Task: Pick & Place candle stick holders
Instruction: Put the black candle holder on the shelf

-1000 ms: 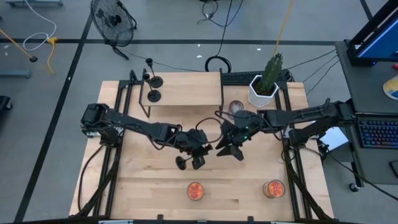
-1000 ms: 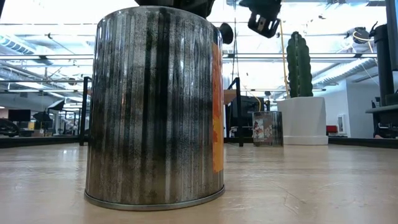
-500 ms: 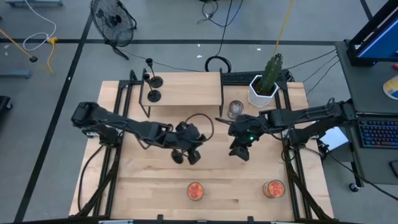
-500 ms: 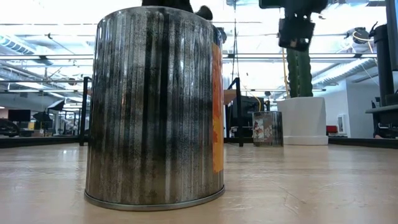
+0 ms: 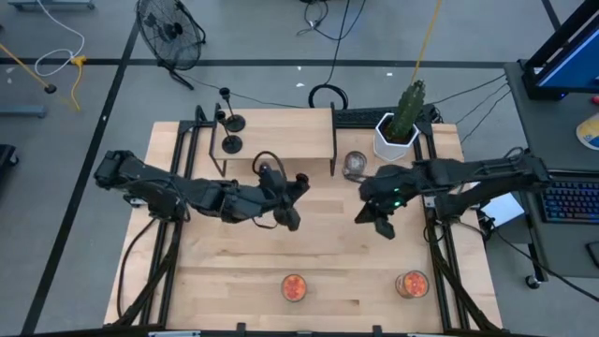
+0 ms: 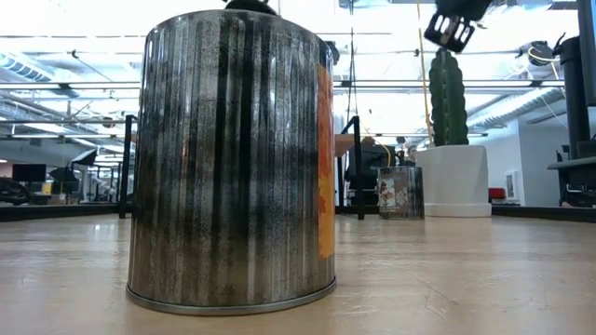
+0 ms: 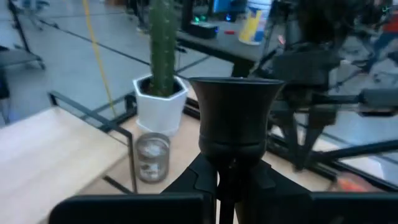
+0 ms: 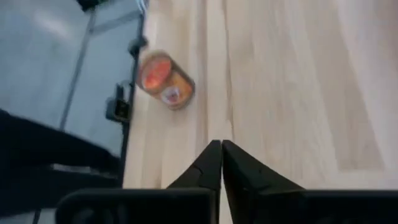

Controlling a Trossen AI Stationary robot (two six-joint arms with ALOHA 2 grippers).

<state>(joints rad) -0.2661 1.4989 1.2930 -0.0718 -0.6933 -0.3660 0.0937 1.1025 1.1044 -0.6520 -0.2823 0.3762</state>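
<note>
My left gripper (image 5: 290, 198) is raised over the middle of the table, shut on one black candle stick holder (image 5: 300, 181). In the left wrist view the holder's cup (image 7: 233, 112) stands upright just above the fingers. Its base is hidden. Two more holders (image 5: 232, 123) (image 5: 231, 143) stand on their disc bases at the left end of the raised wooden shelf (image 5: 281, 136). Right of centre, my right gripper (image 5: 379, 223) hangs above the bare table with its fingers shut and empty (image 8: 221, 152). My left gripper pinches the holder between its two fingers (image 7: 202, 180) just under the cup's bulge (image 7: 233, 151). The fingers hide the stem there. They come nearly level from the table's left and lie across the holder. The holder stands upright, cup up, lifted clear of the table.
Two orange-filled jars (image 5: 294, 287) (image 5: 410, 284) stand near the front edge; one fills the low view (image 6: 233, 158). A clear glass jar (image 5: 354, 165) and a potted cactus (image 5: 398, 126) stand at the back right. Bare wood lies between the arms.
My left gripper has risen and gone toward the far edge with the holder, tipping from pointing down to nearly level. My right gripper, partly open beside it a second ago, has drawn back toward the table's right edge and shut on nothing.
</note>
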